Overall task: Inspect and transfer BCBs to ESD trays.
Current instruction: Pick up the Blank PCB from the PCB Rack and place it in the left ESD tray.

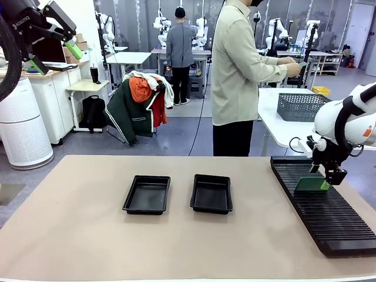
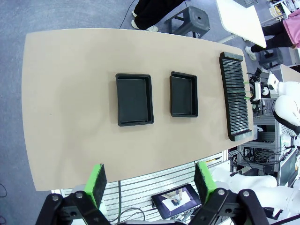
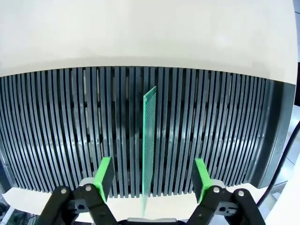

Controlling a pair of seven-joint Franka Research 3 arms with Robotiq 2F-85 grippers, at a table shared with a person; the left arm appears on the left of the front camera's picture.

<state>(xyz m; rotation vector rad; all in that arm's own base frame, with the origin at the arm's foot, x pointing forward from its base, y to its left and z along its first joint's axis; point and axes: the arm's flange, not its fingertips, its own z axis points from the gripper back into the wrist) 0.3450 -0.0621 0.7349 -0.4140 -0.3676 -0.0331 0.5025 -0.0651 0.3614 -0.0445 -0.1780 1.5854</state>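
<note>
I count one thin green circuit board [image 3: 149,140], one long black ribbed rack [image 3: 70,131], two shallow black plastic trays and my two end effectors.

My right end effector [image 3: 152,174] hangs low over the rack with its jaws wide apart. The board stands on edge in a slot straight ahead of it, rising between my green pads [image 3: 104,172] with a gap on either side, so I have hold of nothing.

The trays lie side by side, well apart from that end effector, toward my left: the nearer tray [image 1: 211,192] and, just beyond it, the farther tray [image 1: 147,194].

My left end effector [image 2: 150,182] is raised high, fully spread and holding nothing. Both trays and the rack lie far below it.

All of this rests on a plain tan surface [image 1: 76,235]. Across it a person in a pale shirt [image 1: 241,64] faces a white table [image 1: 276,126] that carries a grey mesh basket [image 1: 302,106]. The room has a grey floor [image 1: 170,138].
</note>
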